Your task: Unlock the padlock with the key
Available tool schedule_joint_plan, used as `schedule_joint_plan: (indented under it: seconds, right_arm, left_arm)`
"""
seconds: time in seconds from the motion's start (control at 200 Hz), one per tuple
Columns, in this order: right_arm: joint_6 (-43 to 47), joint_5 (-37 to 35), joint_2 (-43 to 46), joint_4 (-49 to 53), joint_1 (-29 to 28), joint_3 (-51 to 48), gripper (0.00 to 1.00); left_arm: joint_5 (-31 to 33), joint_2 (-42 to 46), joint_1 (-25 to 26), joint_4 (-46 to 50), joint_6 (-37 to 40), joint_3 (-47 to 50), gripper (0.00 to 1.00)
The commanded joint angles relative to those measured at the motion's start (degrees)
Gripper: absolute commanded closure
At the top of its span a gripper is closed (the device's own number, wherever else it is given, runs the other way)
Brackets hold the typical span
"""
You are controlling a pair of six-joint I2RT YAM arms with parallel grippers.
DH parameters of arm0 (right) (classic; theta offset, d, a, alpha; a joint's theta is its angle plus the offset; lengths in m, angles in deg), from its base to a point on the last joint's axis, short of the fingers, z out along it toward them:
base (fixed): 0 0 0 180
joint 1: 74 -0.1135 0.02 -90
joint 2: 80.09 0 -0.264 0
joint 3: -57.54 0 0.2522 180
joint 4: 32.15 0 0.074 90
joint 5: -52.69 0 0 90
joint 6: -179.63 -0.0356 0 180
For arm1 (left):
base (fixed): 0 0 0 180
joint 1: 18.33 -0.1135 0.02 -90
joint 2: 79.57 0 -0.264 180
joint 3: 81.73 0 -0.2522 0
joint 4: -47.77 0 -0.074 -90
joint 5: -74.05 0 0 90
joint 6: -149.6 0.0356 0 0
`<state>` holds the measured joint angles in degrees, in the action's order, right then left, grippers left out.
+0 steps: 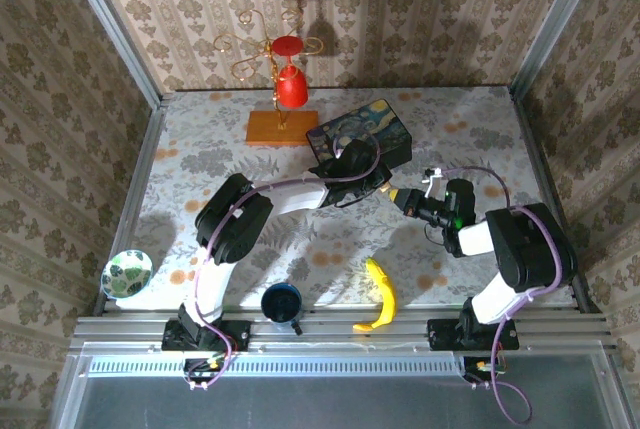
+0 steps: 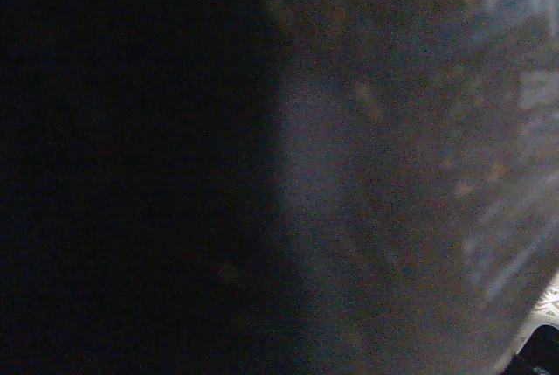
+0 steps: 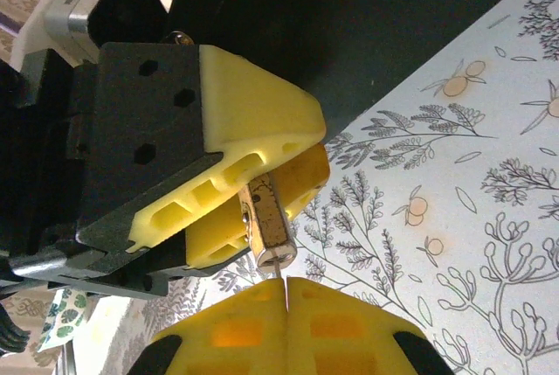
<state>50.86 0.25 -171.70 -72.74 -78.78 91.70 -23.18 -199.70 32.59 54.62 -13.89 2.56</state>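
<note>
Top view: both arms meet mid-table just in front of the blue box [image 1: 365,129]. The left gripper [image 1: 378,185] is right up against the box's near side, the right gripper [image 1: 402,197] just beside it, nose to nose. The padlock can't be made out from here; it's too small and lost between the two grippers.

Right wrist view: the padlock [image 3: 267,218] is clamped between the left gripper's [image 3: 284,174] yellow fingers [image 3: 253,121], held above the tablecloth [image 3: 454,218]. Its brass body pokes out toward the camera. The shackle end is buried between the fingers, not readable. The right gripper [image 3: 286,292] has its yellow pads pressed flat together. A thin metal sliver of the key [image 3: 282,263] comes out at the seam and meets the padlock's exposed end. The rest of the key is hidden inside the pinch, and I can't tell how far the tip is in. The dark slab behind is the box wall, cut off at the top.

Left wrist view: near-black blur, the box surface [image 2: 393,174] too close to focus, and a scrap of tablecloth in the lower-right corner.

Well clear of the action: banana [image 1: 380,294], dark blue mug [image 1: 282,301] and patterned bowl [image 1: 127,272] near the front edge, red cup [image 1: 291,84] on a gold wire stand [image 1: 281,125] at the back.
</note>
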Motion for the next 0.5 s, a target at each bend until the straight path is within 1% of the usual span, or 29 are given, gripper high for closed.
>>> schedule_joint_plan:
  seconds: [0.0,0.17,0.33,0.495]
  right_arm:
    - [2.1,-5.0,3.3,4.2,0.2,2.8,1.00]
    - [2.6,-6.9,4.1,5.3,-0.6,2.9,1.00]
    - [3.3,-9.9,3.8,4.5,-3.6,3.2,1.00]
    - [2.8,-12.7,3.4,1.4,-4.9,2.7,1.00]
  left_arm:
    - [-5.7,3.0,1.5,-1.1,-0.2,0.7,1.00]
    - [-6.1,2.8,1.9,-2.5,-0.9,0.6,1.00]
    - [-5.7,2.6,2.4,-2.4,-1.5,-0.2,1.00]
    - [-5.9,2.3,2.8,-2.3,-1.6,-0.7,1.00]
